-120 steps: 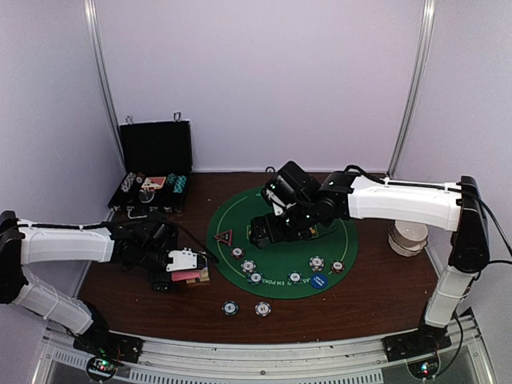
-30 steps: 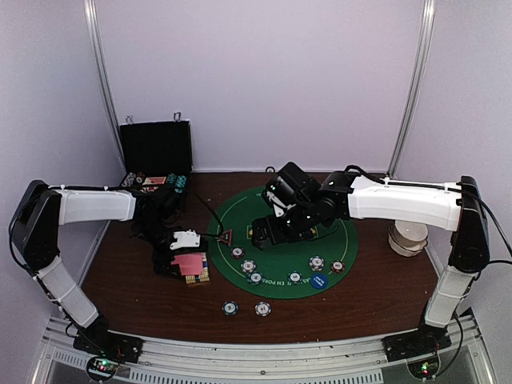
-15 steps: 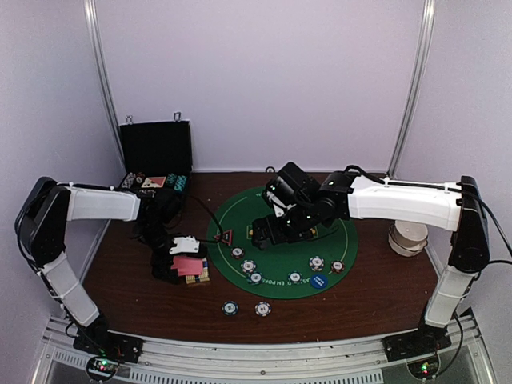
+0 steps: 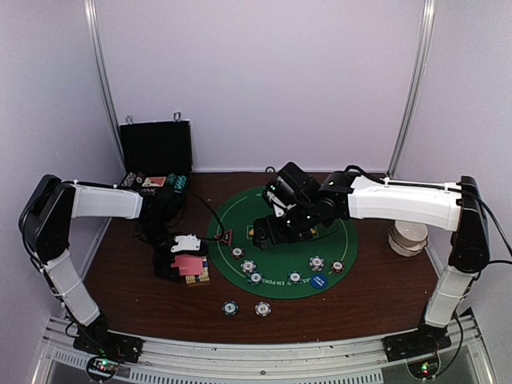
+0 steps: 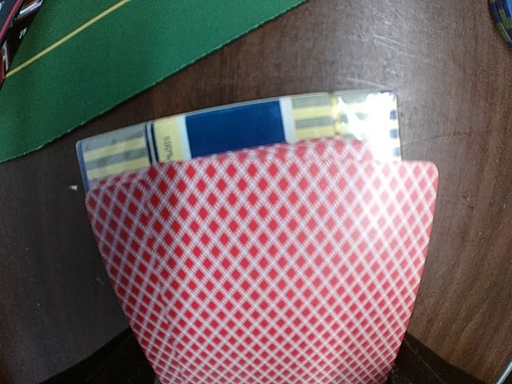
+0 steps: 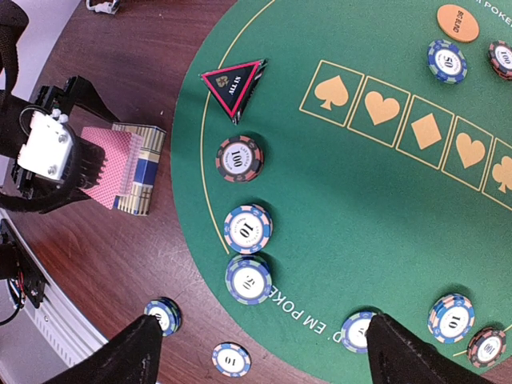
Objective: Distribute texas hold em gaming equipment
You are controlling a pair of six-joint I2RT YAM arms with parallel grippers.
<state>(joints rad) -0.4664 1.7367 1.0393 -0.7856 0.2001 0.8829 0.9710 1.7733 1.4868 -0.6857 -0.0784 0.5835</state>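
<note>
My left gripper [image 4: 182, 254] is open around a fanned stack of pink-backed playing cards [image 5: 264, 264], held just over the yellow-blue card box [image 5: 232, 126] left of the green mat [image 4: 280, 204]. Its fingers are hidden behind the cards in the left wrist view. My right gripper [image 6: 272, 352] hangs open above the mat with nothing between its fingers. Several striped poker chips [image 6: 248, 228] lie along the mat's near rim, and two chips [image 4: 230, 307] sit on the bare wood. The red-black triangular marker [image 6: 234, 80], an orange disc [image 6: 458, 22] and a blue disc [image 4: 319, 282] also rest on the mat.
The black hinged case [image 4: 156, 152] stands open at the back left with more chips and cards inside. A stack of white bowls [image 4: 408, 238] sits at the right of the mat. Card symbols [image 6: 428, 132] are printed across the mat's middle.
The left arm's elbow has swung in toward the back left, and its gripper has shifted slightly toward the back with the cards. Four seconds ago it sat higher and farther left. The right arm has stayed put.
</note>
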